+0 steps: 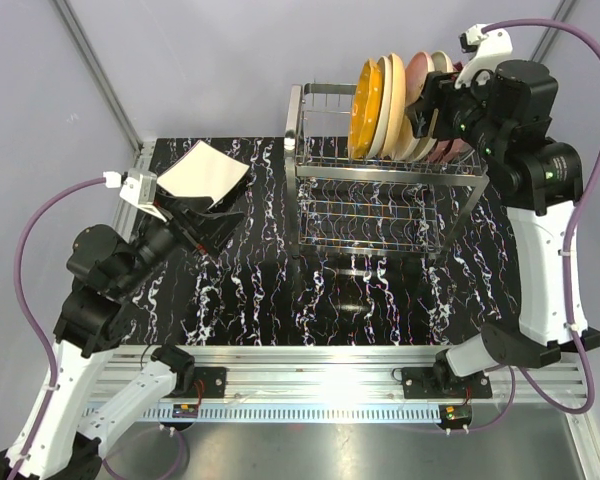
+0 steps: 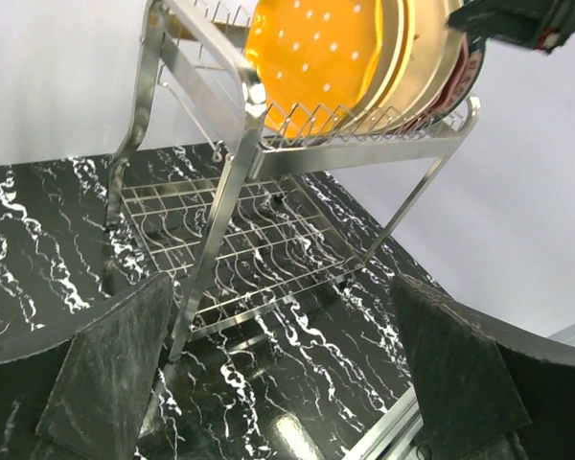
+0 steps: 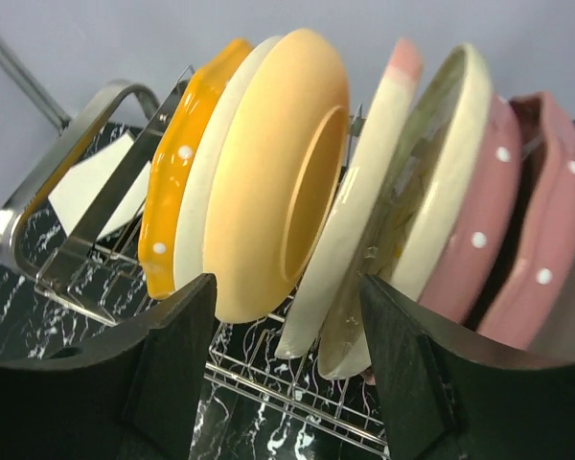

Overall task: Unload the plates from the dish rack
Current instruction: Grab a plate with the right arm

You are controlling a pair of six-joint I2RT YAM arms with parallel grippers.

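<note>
In the upper right of the top view, the rack (image 1: 390, 172) stood on the marbled black desk (image 1: 250, 290). The plates (image 1: 385, 95) stood on edge in its upper tier, crowded toward the right end and leaning left. The lower tier carried no plates.

In the right wrist view the row ran, left to right: an orange dotted plate (image 3: 177, 163), a white one, a yellow plate (image 3: 268, 182), a cream plate with a pink rim, a pale green one, then pink dotted plates (image 3: 470, 220).

The right pincer (image 3: 287, 287) was level with the row, with its jaws partly open. The yellow, cream and green plates showed in the gap between them. No grip was evident, and contact with any plate could not be determined.

At the upper left of the top view, a white plate (image 1: 202, 170) lay clear of the rack. The left pincer (image 2: 280, 283) was high above the table, jaws fully spread and holding nothing, facing the rack. It was not touching the white plate.
</note>
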